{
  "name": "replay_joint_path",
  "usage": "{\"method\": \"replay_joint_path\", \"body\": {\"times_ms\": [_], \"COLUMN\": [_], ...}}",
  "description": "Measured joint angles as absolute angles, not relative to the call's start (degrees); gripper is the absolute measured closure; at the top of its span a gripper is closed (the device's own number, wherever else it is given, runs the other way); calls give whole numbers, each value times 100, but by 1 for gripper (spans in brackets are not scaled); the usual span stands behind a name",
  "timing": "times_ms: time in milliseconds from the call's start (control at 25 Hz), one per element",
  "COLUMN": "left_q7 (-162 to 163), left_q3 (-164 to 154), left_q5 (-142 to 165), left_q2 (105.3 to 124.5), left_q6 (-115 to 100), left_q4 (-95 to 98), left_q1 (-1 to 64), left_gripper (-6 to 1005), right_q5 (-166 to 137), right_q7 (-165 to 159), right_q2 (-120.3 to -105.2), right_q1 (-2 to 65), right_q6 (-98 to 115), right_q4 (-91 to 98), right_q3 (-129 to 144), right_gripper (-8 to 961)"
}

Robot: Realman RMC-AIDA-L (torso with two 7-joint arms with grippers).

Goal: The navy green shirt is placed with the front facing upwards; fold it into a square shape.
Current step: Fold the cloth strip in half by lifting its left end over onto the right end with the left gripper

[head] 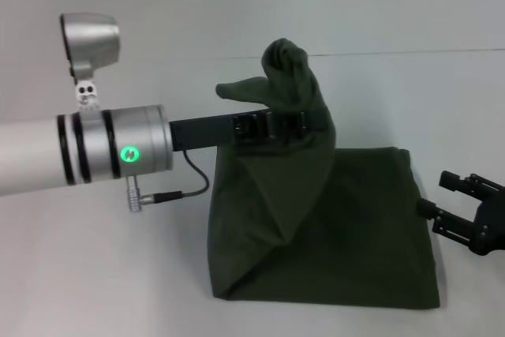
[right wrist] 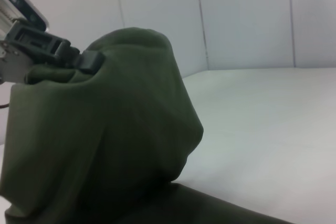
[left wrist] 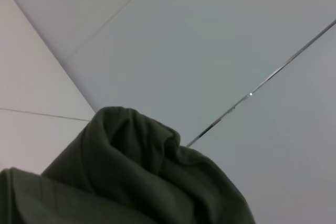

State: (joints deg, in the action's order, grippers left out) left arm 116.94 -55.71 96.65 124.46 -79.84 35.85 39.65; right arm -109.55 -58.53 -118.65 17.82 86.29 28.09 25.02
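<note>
On the pale table [head: 95, 274], in front of the robot, lay the navy green shirt [head: 355, 234], already reduced to a roughly rectangular dark block, its plain cloth showing and no lettering in view.

Item, left gripper [head: 272, 126]: raised above the shirt's far left portion, fingers closed on a bunch of the cloth, which stood up in a peak above them and hung in a draped cone down to the flat part. The right wrist view showed the same lifted mass [right wrist: 105, 129] with the clamp [right wrist: 50, 51] biting into it.

Item, right gripper [head: 469, 207]: at the shirt's right edge, near the table, fingers spread and holding nothing.

State of work, as judged: side folds appeared done; the lifted end was not yet laid over. Remaining, apparently: carrying that end across, releasing it, and flattening the result into a square.
</note>
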Motion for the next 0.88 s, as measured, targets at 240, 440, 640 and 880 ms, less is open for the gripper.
{"method": "replay_joint_path", "body": {"times_ms": [240, 440, 640, 880], "left_q7": [11429, 11261, 11230, 11231], "left_q3": [-6322, -6564, -6825, -6858], "left_q5": [9130, 8906, 8847, 8694], "left_q2": [12459, 12467, 12459, 12467], "left_q6": [-7500, -7190, -7002, -7211], "left_q4": [3405, 3115, 2765, 2737], "left_q1": [3984, 4016, 4134, 4172], "left_gripper": [909, 908, 906, 784], "right_q5": [-10956, -10948, -10946, -10939], "right_q7": [-5854, -5854, -5859, -5906], "right_q2": [-11856, -11832, -11799, -11781], "right_q1": [1680, 1661, 1638, 1605], "right_q6": [8642, 8653, 8680, 8685], "right_q4": [2812, 2820, 2822, 2916], "right_q3": [2385, 2318, 2255, 2227], "right_gripper": [225, 225, 225, 225]}}
